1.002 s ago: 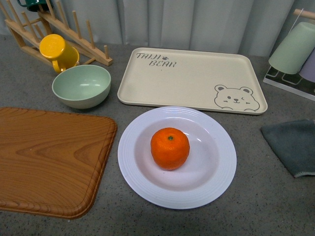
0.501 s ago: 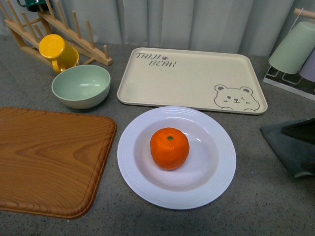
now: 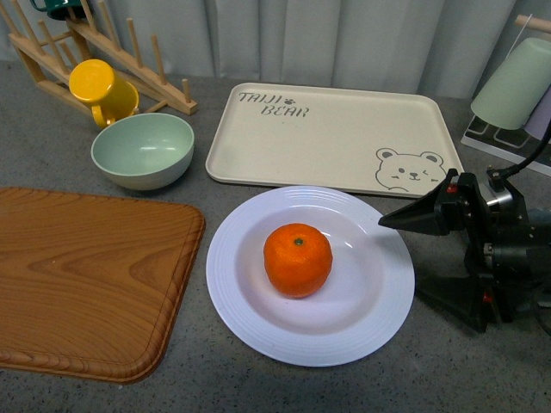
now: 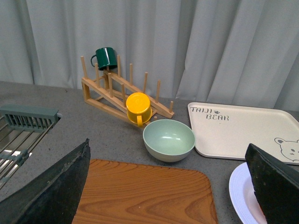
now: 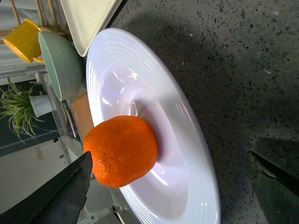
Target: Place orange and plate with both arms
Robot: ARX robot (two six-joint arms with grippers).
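Right gripper (image 3: 400,260) has slid in by the plate (image 3: 258,314) — jaws wide apart, left gripper (image 4: 167,145) likewise — orange (image 3: 297,259) unmoved.

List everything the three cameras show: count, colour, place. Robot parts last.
orange: 1, bright orange, in the plate's well
plate: 1, white, front centre
bear tray: 1, beige, behind the plate
bowl: 1, pale green, left of the tray
yellow mug: 1, yellow, on the rack behind the bowl
green mug: 1, dark green, top of the rack
rack: 1, light wood, back left
cutting board: 1, brown wood, front left
cup: 1, pale green, upturned, back right
right gripper: black, open, at the plate's right rim
left gripper: black, open, above the board
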